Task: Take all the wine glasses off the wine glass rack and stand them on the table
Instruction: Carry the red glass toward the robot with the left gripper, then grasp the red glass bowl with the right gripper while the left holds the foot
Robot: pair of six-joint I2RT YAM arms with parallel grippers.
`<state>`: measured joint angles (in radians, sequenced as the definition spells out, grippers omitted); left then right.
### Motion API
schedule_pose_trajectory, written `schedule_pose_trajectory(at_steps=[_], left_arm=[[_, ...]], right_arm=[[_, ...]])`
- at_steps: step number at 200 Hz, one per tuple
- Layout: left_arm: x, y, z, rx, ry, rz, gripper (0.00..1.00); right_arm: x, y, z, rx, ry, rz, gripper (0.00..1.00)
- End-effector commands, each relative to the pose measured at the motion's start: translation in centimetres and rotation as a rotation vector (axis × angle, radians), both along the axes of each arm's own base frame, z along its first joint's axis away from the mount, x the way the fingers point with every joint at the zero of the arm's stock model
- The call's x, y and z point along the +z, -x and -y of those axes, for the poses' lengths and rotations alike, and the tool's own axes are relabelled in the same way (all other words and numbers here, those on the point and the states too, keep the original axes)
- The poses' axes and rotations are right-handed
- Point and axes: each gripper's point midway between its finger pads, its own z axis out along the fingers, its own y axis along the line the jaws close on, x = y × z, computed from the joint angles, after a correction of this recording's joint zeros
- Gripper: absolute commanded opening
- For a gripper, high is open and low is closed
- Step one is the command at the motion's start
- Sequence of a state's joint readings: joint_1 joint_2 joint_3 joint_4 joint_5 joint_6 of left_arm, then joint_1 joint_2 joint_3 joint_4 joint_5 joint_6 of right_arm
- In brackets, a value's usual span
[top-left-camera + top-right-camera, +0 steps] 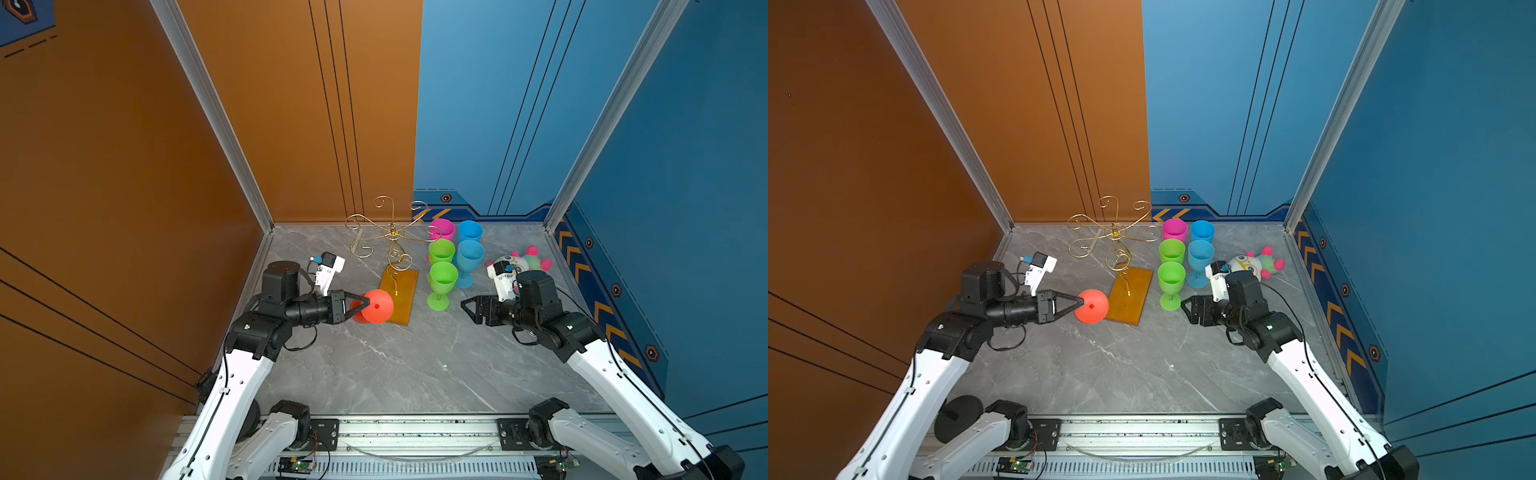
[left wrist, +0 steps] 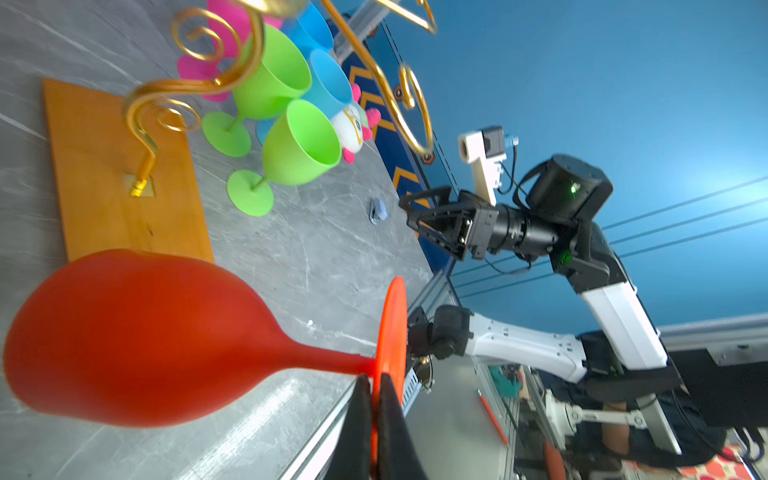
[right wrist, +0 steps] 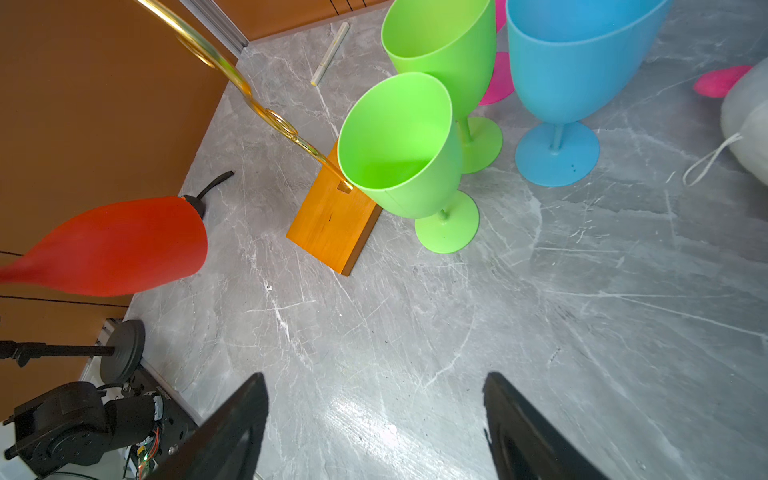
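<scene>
While the left gripper [image 1: 366, 305] pinches the rim of the foot of the red wine glass [image 1: 376, 307], the glass hangs inverted, with its foot uppermost and its bowl toward the grey marble table [image 1: 395, 365]. In the left wrist view the two black fingers [image 2: 361, 415] meet on the thin orange-red foot disc, and the bowl [image 2: 124, 336] extends away from them. The glass is free of every wire arm and hangs just beside the near left corner of the rack's base in both top views; its bowl does not touch the table.

To its right stands the wine glass rack [image 1: 392, 235], a gold wire stem with curled scroll arms rising from a flat orange-brown wooden base [image 1: 399, 293]. No glass hangs on any of its arms.

Further right, five plastic glasses stand upright in a tight cluster: two green [image 1: 442, 276], two blue [image 1: 469, 255] and one pink [image 1: 442, 228] at the back.

The right gripper [image 1: 466, 311] hovers over bare table near the foot of the nearest green glass, with its jaws spread wide and nothing between them, as the right wrist view [image 3: 374, 376] confirms. Behind its wrist lies a plush toy [image 1: 528, 262].
</scene>
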<state>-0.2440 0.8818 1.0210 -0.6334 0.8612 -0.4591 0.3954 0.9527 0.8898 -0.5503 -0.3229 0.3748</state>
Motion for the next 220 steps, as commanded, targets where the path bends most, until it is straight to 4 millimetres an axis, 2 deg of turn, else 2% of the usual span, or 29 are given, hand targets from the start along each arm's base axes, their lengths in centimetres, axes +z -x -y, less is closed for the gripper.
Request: schedule_pose_trajectory(at_steps=[1, 38, 67, 99, 133, 160, 220], left_arm=[[-1.4, 2.4, 1.5, -0.1, -0.04, 0.026, 0.0], [-3.5, 5.8, 4.6, -0.25, -0.166, 0.131, 0.0], [-4.9, 7.1, 6.4, -0.338, -0.298, 0.268, 0.0], [-6.8, 7.3, 7.6, -0.406, -0.486, 0.469, 0.0], [-9.0, 7.6, 8.5, -0.502, -0.703, 0.697, 0.0], [-10.3, 7.0, 8.4, -0.532, -0.879, 0.858, 0.0], [-11.7, 6.2, 7.9, -0.579, -1.223, 1.261, 0.0]], right_arm=[[0.6, 0.6, -0.3, 0.029, 0.007, -0.021, 0.83], [-0.1, 0.6, -0.5, 0.042, 0.031, -0.07, 0.83], [-0.7, 0.4, -1.0, 0.055, 0.045, -0.119, 0.83], [-0.4, 0.2, -1.5, 0.072, 0.057, -0.147, 0.83], [0.6, 0.1, -2.2, 0.097, 0.05, -0.142, 0.83], [1.3, 0.1, -3.1, 0.128, 0.03, -0.145, 0.82], [3.6, -0.2, -6.0, 0.223, -0.035, -0.147, 0.82]])
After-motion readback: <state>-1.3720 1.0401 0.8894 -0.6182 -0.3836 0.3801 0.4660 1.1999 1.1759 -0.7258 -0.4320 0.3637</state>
